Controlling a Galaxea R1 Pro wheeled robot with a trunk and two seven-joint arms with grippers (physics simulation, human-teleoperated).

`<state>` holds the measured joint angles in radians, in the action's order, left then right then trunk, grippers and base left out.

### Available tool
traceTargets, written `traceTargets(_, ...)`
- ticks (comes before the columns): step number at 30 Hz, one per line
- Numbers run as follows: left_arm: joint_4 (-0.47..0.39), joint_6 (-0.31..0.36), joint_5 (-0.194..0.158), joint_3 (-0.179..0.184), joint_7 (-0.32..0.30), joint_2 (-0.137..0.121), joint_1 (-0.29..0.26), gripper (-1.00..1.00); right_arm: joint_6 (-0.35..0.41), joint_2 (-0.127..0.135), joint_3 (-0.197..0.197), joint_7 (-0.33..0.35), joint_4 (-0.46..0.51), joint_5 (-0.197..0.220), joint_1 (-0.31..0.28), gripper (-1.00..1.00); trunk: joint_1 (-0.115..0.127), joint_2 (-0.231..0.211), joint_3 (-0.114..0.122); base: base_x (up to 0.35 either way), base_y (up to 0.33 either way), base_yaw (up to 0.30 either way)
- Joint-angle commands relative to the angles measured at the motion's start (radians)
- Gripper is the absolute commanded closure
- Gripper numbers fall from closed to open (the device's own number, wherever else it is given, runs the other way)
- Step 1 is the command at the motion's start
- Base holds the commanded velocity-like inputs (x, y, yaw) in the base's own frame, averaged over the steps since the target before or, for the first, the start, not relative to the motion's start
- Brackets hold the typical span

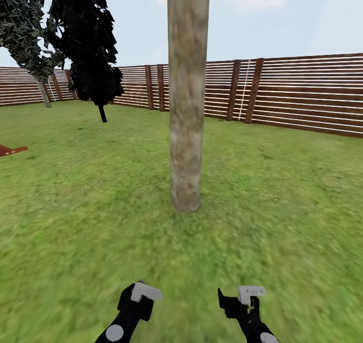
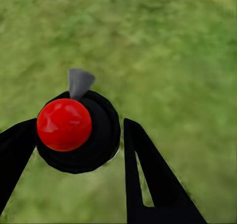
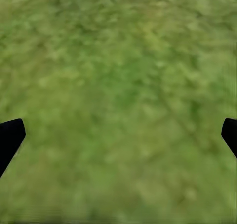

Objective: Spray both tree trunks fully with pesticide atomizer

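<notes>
I've got the left claw (image 2: 74, 150) clamped on the pesticide atomizer (image 2: 79, 135), red cap facing the wrist camera, over the lawn (image 1: 282, 207). My right claw (image 3: 118, 135) is spread wide, holding nothing. Tree trunk (image 1: 187, 96) straight ahead, near; fence (image 1: 302, 93) behind.

No readable text, label, brand, number or sign appears on anything here.
</notes>
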<state>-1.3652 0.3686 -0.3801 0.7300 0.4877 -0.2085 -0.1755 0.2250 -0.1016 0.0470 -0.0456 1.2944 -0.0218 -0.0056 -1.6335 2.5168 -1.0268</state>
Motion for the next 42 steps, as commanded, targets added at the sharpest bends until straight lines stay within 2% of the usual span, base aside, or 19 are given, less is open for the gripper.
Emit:
traceTargets(1, -0.004, 0.003, -0.009, 0.004, 0.008, -0.007, -0.005, 1.0, 0.019, 0.001, 0.001, 0.011, 0.007, -0.003, -0.003, -1.0, 0.0, 0.0, -0.001, 0.0, 0.0, 0.0)
traceTargets(3, -0.016, 0.007, -0.008, 0.003, -0.015, -0.041, -0.024, 1.0, 0.097, 0.016, -0.015, 0.067, 0.042, -0.005, -0.018, -1.0, 0.0, 0.0, -0.001, 0.0, 0.0, 0.0)
traceTargets(6, -0.036, 0.01, 0.002, 0.003, -0.116, -0.11, -0.058, 1.0, 0.191, 0.049, -0.028, 0.126, 0.093, -0.004, -0.054, -1.0, 0.0, 0.0, -0.001, 0.0, 0.0, 0.0)
traceTargets(7, -0.04, 0.011, 0.014, 0.003, -0.154, -0.132, -0.069, 1.0, 0.226, 0.057, -0.03, 0.15, 0.113, -0.005, -0.074, -1.0, 0.0, 0.0, -0.001, 0.0, 0.0, 0.0)
traceTargets(8, -0.041, 0.012, 0.052, 0.003, -0.179, -0.146, -0.077, 1.0, 0.269, 0.065, -0.033, 0.176, 0.141, -0.007, -0.101, -1.0, 0.0, 0.0, -0.001, 0.0, 0.0, 0.0)
traceTargets(9, -0.041, 0.012, 0.077, 0.003, -0.188, -0.15, -0.079, 1.0, 0.292, 0.071, -0.033, 0.188, 0.155, -0.007, -0.114, -1.0, 0.0, 0.0, -0.001, 0.0, 0.0, 0.0)
traceTargets(11, -0.046, 0.019, 0.188, 0.004, -0.215, -0.159, -0.083, 1.0, 0.388, 0.103, -0.035, 0.236, 0.218, -0.007, -0.166, -1.0, 0.0, 0.0, -0.001, 0.0, 0.0, 0.0)
traceTargets(14, -0.05, 0.022, 0.263, 0.004, -0.246, -0.164, -0.084, 1.0, 0.489, 0.141, -0.037, 0.322, 0.285, -0.006, -0.229, -1.0, 0.0, 0.0, -0.001, 0.0, 0.0, 0.0)
traceTargets(21, -0.051, 0.014, 0.292, 0.005, -0.262, -0.164, -0.084, 1.0, 0.567, 0.155, -0.073, 0.42, 0.308, -0.004, -0.297, -1.0, 0.0, 0.0, -0.001, 0.0, 0.0, 0.0)
traceTargets(24, -0.052, 0.011, 0.294, 0.008, -0.257, -0.159, -0.084, 1.0, 0.628, 0.162, -0.108, 0.56, 0.305, -0.005, -0.344, -1.0, 0.0, 0.0, -0.001, 0.0, 0.0, 0.0)
traceTargets(25, -0.052, 0.011, 0.294, 0.009, -0.255, -0.154, -0.084, 1.0, 0.634, 0.163, -0.113, 0.581, 0.304, -0.006, -0.35, -1.0, 0.0, 0.0, -0.001, 0.0, 0.0, 0.0)
traceTargets(26, -0.052, 0.012, 0.294, 0.009, -0.252, -0.136, -0.084, 1.0, 0.642, 0.164, -0.12, 0.611, 0.304, -0.01, -0.359, -1.0, 0.0, 0.0, -0.001, 0.0, 0.0, 0.0)
traceTargets(28, -0.048, 0.019, 0.313, 0.011, -0.246, -0.075, -0.084, 1.0, 0.651, 0.165, -0.128, 0.641, 0.303, -0.016, -0.368, -1.0, 0.0, 0.0, -0.001, 0.0, 0.0, 0.0)
traceTargets(29, -0.045, 0.022, 0.337, 0.012, -0.243, -0.047, -0.085, 1.0, 0.653, 0.165, -0.129, 0.649, 0.303, -0.018, -0.371, 1.0, 0.0, 0.0, -0.001, 0.0, 0.0, 0.0)
traceTargets(33, -0.039, 0.055, 0.447, 0.011, -0.236, 0.09, -0.086, 1.0, 0.658, 0.165, -0.128, 0.653, 0.3, -0.02, -0.375, 1.0, 0.0, 0.0, -0.001, 0.0, 0.0, 0.0)
traceTargets(35, -0.039, 0.087, 0.5, 0.01, -0.235, 0.133, -0.086, 1.0, 0.672, 0.16, -0.121, 0.652, 0.304, -0.02, -0.376, 1.0, 0.0, 0.0, -0.001, 0.0, 0.0, 0.0)
traceTargets(37, -0.039, 0.104, 0.527, 0.01, -0.229, 0.181, -0.086, 1.0, 0.691, 0.158, -0.087, 0.652, 0.307, -0.02, -0.376, 1.0, 0.0, 0.0, -0.001, 0.0, 0.0, 0.0)
traceTargets(39, -0.038, 0.122, 0.539, 0.011, -0.193, 0.206, -0.086, 1.0, 0.702, 0.157, -0.056, 0.652, 0.308, -0.02, -0.376, 1.0, 0.0, 0.0, -0.001, 0.0, 0.0, 0.0)
traceTargets(42, -0.037, 0.135, 0.545, 0.012, -0.111, 0.226, -0.086, 1.0, 0.731, 0.155, -0.023, 0.651, 0.309, -0.02, -0.376, 1.0, 0.0, 0.0, -0.001, 0.0, 0.0, 0.0)
